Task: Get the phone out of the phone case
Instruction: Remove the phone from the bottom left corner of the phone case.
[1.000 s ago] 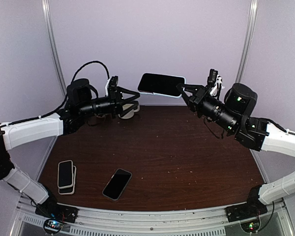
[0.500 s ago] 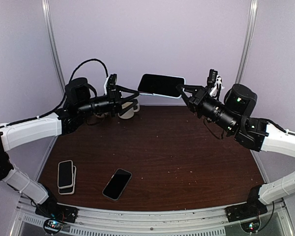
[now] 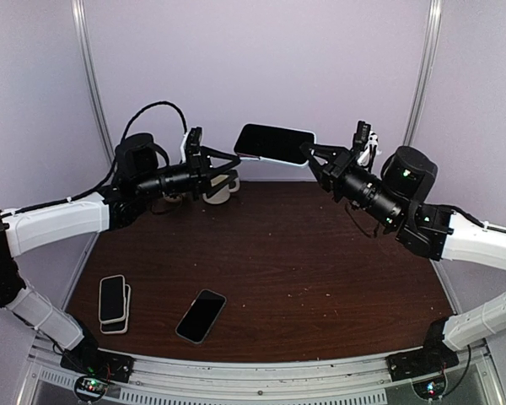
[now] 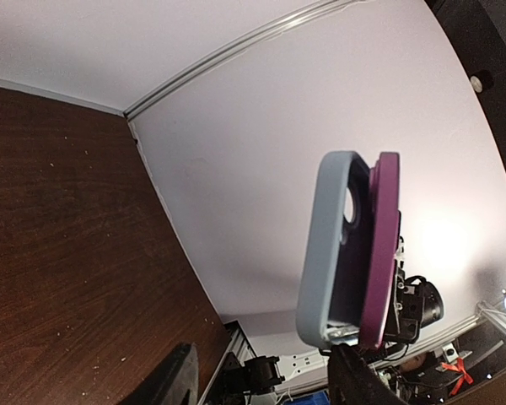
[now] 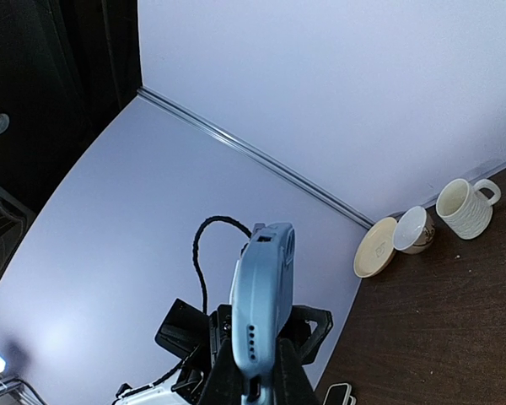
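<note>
Over the last second little has moved. The right arm has carried its load a shade up and to the left in the overhead view, and the left gripper [image 3: 234, 167] has stayed about where it was.

The phone [image 3: 274, 142] hangs in the air in the upper middle of that frame, well above the worktop [image 3: 304, 270], screen side up. The right gripper [image 3: 310, 156] is clenched on its right-hand end, and the right wrist view shows the blue-grey phone case [image 5: 260, 304] pinched edge-on between its fingers.

From the left wrist camera, the case [image 4: 325, 245] and the purple phone [image 4: 381, 245] have parted at the end facing the left arm and still meet at the held end. The phone looks partly peeled out, not free.

The left gripper is released, its fingers [image 4: 177, 380] apart with nothing between them, just short of the loose end.

I judge the extraction roughly half done. The left gripper's position suggests the left arm is lining up on the separated end. That next grasp needs to take the phone or the case alone, not both.
</note>
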